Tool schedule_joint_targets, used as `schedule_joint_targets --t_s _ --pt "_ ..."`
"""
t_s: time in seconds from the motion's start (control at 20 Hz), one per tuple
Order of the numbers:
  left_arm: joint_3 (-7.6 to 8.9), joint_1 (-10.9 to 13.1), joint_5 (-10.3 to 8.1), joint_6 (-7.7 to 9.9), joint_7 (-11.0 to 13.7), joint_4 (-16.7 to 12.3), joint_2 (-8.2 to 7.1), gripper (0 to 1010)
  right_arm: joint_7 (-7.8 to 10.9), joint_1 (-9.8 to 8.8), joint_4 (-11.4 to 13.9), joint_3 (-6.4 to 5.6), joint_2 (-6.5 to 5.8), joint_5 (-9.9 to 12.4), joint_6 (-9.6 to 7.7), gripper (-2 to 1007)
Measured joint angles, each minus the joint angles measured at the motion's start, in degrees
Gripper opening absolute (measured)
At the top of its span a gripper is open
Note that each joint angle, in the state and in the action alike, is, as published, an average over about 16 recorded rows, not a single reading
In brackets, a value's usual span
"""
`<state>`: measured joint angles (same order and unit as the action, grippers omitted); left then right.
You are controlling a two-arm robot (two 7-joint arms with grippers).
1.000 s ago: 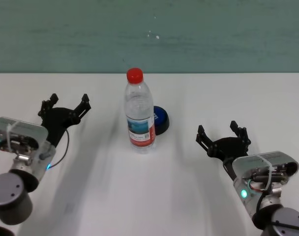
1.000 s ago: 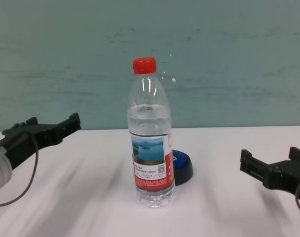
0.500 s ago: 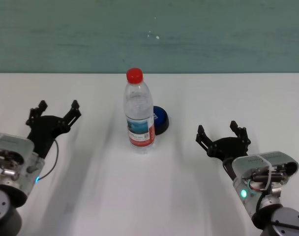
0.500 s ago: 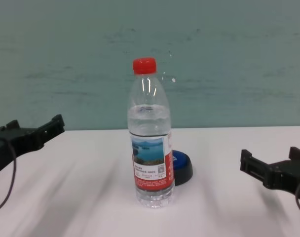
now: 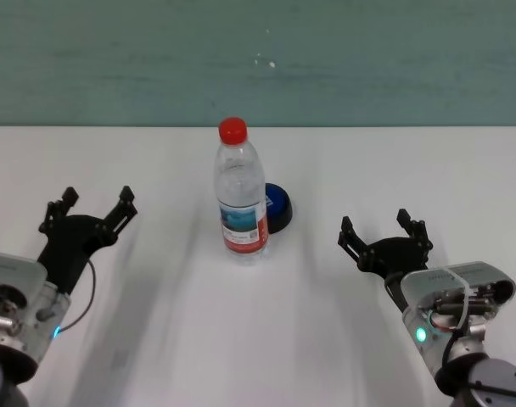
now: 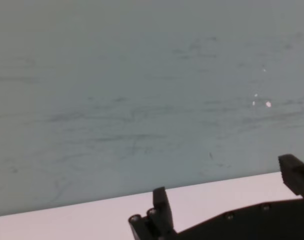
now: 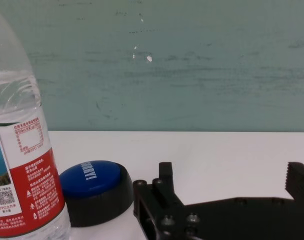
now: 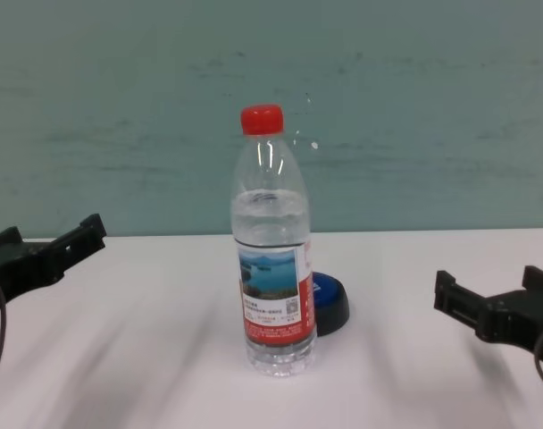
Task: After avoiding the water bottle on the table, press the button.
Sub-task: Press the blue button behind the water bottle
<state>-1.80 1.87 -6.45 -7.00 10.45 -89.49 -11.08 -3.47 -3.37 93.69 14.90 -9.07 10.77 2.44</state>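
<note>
The water bottle (image 5: 240, 199) stands upright in the middle of the white table (image 5: 241, 339), red cap on top. The blue button (image 5: 277, 206) sits just behind it to the right, partly hidden by it. Both also show in the chest view, the bottle (image 8: 273, 259) and the button (image 8: 329, 302), and in the right wrist view, the bottle (image 7: 22, 150) and the button (image 7: 94, 190). My left gripper (image 5: 97, 203) is open and empty, well left of the bottle. My right gripper (image 5: 381, 231) is open and empty, to the right of the button, pointing toward the wall.
A teal wall (image 5: 258, 59) runs along the table's far edge. The left wrist view shows only that wall, the table's far edge and the left gripper (image 6: 227, 190).
My left gripper has drawn back toward me and to the left, farther from the bottle. The right arm, the bottle and the button have not moved.
</note>
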Motion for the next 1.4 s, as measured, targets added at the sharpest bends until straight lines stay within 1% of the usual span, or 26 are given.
schedule_joint_targets --t_s 0.3,0.75,1.05,1.4 --pt "-0.21 3.0 -0.92 -0.25 0.9 -3.0 -0.61 1010 0.0 0.0 0.0 0.0 0.0 0.0 0.0 1004" --pt "-1.36 6.5 -1.43 -1.83 1.9 -6.0 -1.52 1010 0.0 0.0 0.0 0.0 0.0 0.0 0.0 1004" --pt "-2.3 7.8 -1.38 -2.7 2.1 -6.9 -1.66 1010 0.0 0.0 0.0 0.0 0.0 0.0 0.0 1004" --pt "-3.07 8.2 -1.24 -2.77 2.0 -7.3 -1.51 1010 0.0 0.0 0.0 0.0 0.0 0.0 0.0 1004"
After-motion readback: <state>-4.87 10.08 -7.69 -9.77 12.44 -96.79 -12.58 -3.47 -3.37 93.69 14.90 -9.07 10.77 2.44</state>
